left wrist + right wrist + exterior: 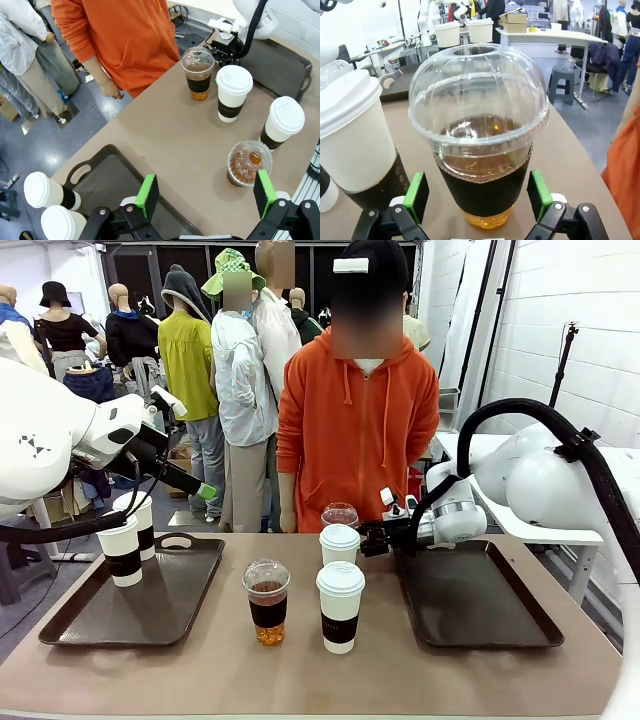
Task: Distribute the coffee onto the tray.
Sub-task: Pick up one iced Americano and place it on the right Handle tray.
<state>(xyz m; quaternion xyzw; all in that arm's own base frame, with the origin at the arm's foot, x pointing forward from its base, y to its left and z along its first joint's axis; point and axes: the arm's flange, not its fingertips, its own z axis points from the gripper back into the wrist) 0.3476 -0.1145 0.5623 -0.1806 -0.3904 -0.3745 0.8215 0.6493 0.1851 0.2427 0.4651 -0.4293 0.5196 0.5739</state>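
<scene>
Two white lidded cups with brown sleeves [127, 540] stand at the left end of the left tray [170, 600]. On the bare table between the trays stand a near clear dome-lidded cup [267, 600], a near white cup [340, 605], a farther white cup [339, 543] and a far clear cup [339, 513]. My right gripper [375, 537] is open at table level, its green pads [415, 195] on either side of the far clear cup [480, 140], with a small gap showing. My left gripper [206, 194] hangs open and holds nothing, above the left tray's inner end [110, 180].
The right tray [480, 595] lies bare under my right arm. A person in an orange hoodie [355, 430] stands at the far edge, arms down. A white cup [355, 135] stands close beside the clear cup between my right fingers.
</scene>
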